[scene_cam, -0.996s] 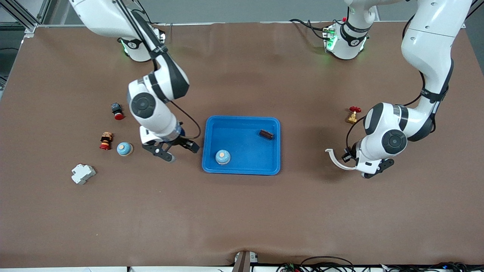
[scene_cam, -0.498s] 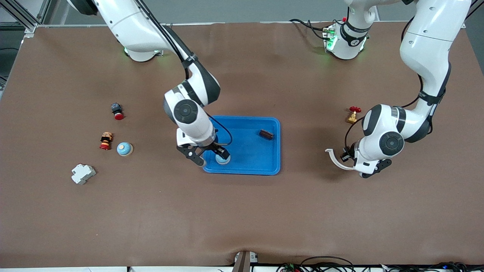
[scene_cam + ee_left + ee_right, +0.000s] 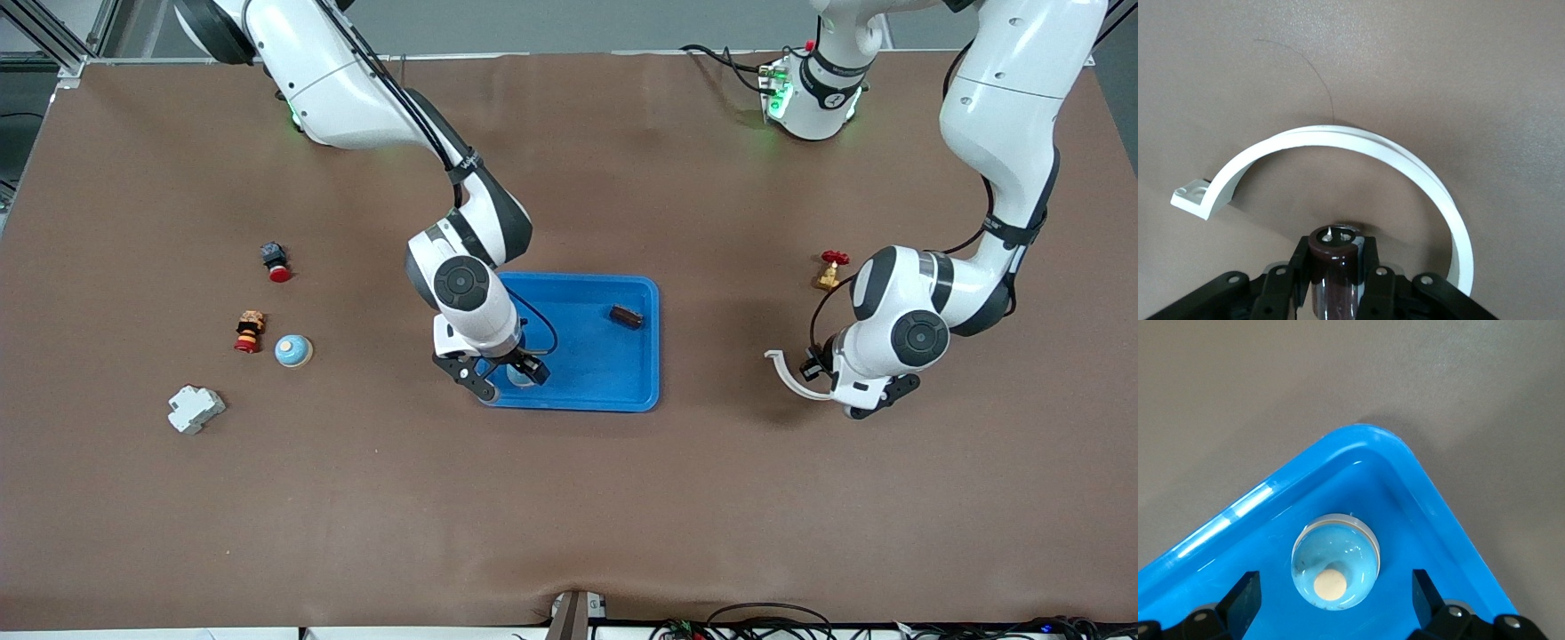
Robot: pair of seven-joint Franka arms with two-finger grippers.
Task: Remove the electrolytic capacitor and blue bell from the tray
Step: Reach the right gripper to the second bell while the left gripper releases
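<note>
Right gripper (image 3: 503, 376) spread over blue bell (image 3: 1335, 569).

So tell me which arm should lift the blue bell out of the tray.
Right. The right pincer hangs open right over the blue bell in the tray, a finger on each side. The left pincer is shut on an electrolytic capacitor, away from the tray.

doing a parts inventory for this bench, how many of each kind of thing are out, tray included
blue bell: 2
capacitor: 2
red push button: 1
red and orange stacked part: 1
white breaker block: 1
white curved bracket: 1
brass valve: 1
tray: 1
total: 10
</note>
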